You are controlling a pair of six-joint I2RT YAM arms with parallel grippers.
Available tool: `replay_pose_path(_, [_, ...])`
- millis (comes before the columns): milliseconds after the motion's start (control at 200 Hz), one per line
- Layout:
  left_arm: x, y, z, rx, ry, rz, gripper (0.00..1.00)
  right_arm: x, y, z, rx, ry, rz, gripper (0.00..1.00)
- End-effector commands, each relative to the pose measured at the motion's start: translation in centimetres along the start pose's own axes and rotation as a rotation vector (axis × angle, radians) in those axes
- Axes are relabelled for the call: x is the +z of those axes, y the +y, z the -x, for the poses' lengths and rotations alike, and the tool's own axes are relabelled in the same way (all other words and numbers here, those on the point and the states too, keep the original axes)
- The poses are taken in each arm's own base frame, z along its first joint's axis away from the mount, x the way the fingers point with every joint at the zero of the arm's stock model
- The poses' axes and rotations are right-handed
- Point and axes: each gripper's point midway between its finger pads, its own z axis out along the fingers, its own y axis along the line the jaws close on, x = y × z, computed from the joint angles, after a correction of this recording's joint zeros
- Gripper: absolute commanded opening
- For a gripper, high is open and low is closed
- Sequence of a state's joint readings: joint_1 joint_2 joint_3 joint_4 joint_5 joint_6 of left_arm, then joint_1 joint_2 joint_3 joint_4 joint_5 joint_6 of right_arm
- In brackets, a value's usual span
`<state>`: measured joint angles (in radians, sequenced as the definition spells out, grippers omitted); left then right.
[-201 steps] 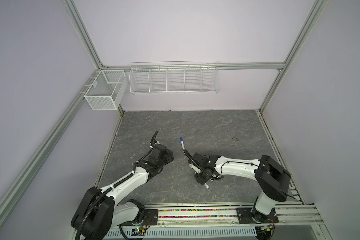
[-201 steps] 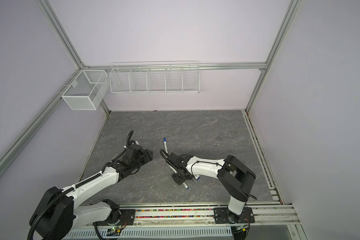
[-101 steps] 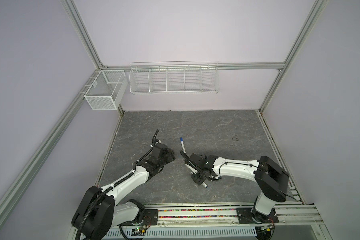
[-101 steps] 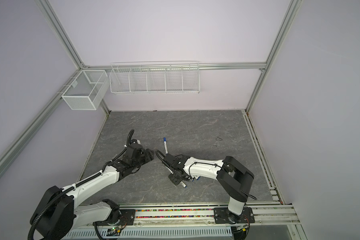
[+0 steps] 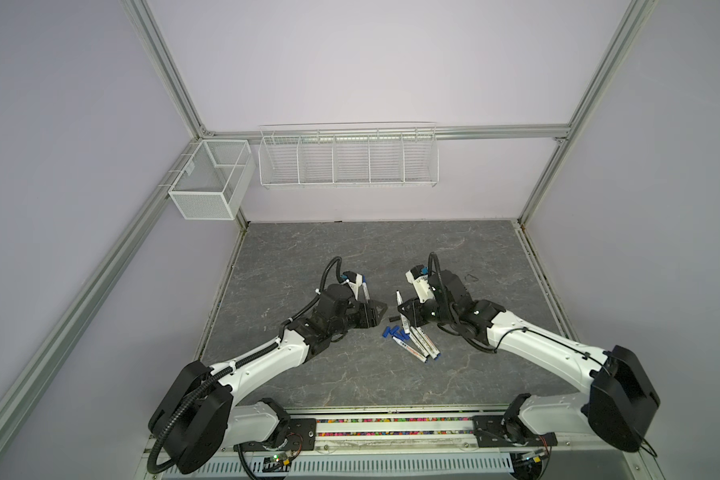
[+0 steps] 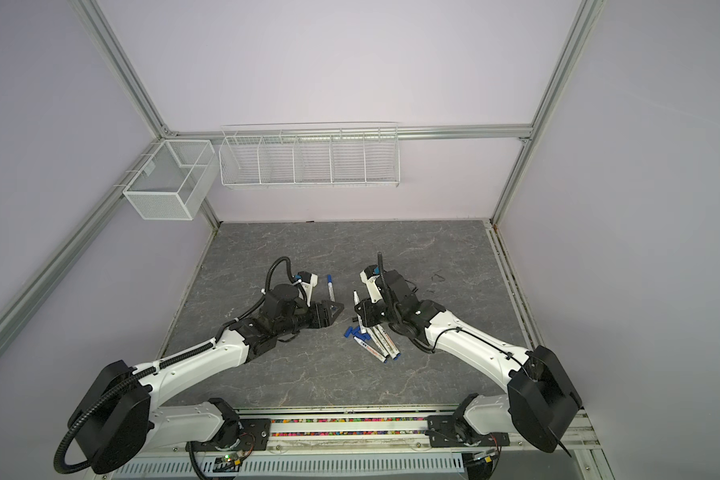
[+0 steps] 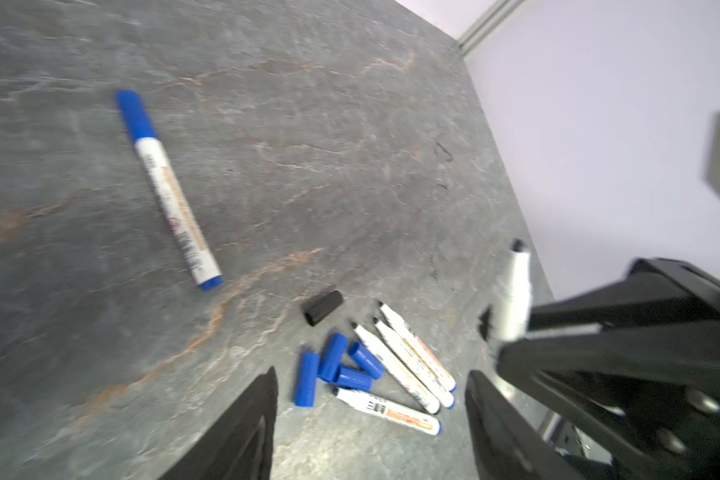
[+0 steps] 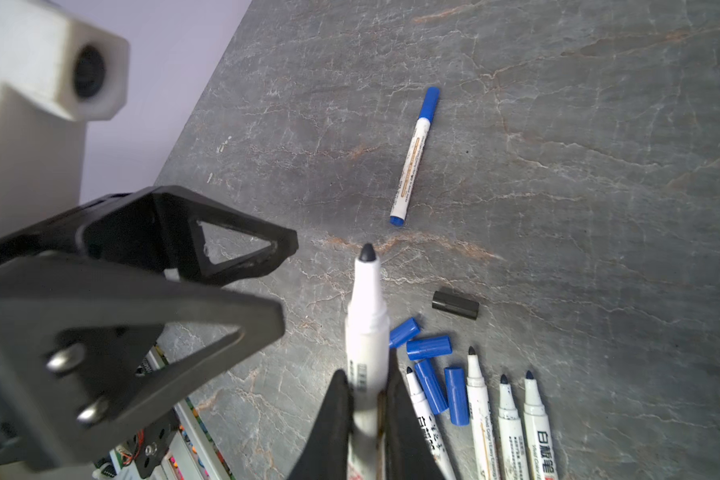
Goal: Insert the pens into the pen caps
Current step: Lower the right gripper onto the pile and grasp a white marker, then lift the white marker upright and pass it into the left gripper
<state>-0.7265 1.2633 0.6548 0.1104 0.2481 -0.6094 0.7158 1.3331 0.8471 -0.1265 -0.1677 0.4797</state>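
My right gripper is shut on an uncapped white pen, its black tip pointing away from the jaws; in a top view that pen hangs above the table. Under it lie several uncapped pens side by side, several blue pen caps and one black cap. My left gripper stands open and empty, facing the blue caps and the black cap. In both top views the left gripper is close to the right gripper.
A capped pen with a blue cap lies alone behind the left gripper, also in the left wrist view as the capped pen. Wire baskets hang on the back wall. The front rail borders the grey table.
The right gripper has shut on a pen and lifted it off the pile, moving back. The left gripper has moved right toward the caps.
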Motion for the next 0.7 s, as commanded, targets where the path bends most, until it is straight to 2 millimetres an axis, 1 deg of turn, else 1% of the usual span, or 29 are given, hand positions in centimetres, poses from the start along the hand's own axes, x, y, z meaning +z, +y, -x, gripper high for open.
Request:
replay_pose_path(0, [-0.4,-4.1,0.1,0.119,0.006,-0.187,0.72,-0.5,1.3,1.0,0.078,-0.052,0.105,0.07])
replay_pose_path(90, [-0.4,-5.0,-0.4,0.145,0.035,-0.232,0.72,-0.8,1.4,1.2,0.101,-0.068,0.128,0.07])
replay_pose_path(290, [0.2,-5.5,-1.7,0.172,0.104,-0.244,0.72,-1.6,1.4,2.3,0.16,-0.129,0.181,0.07])
replay_pose_path(405, [0.7,-6.1,-1.5,0.19,0.1,-0.249,0.71,-2.0,1.8,3.0,0.185,-0.157,0.217,0.07])
replay_pose_path(525, [1.1,-6.8,-0.6,0.199,0.081,-0.266,0.7,-2.2,2.2,3.4,0.196,-0.169,0.244,0.07])
replay_pose_path(580, [1.4,-7.1,-0.2,0.206,0.081,-0.274,0.66,-2.2,2.3,3.5,0.203,-0.172,0.248,0.07])
replay_pose_path(665, [1.9,-7.1,0.0,0.212,0.087,-0.268,0.62,-2.4,2.4,3.7,0.211,-0.185,0.256,0.07])
replay_pose_path(695, [2.1,-7.1,0.1,0.212,0.087,-0.266,0.59,-2.5,2.3,3.7,0.216,-0.187,0.256,0.07])
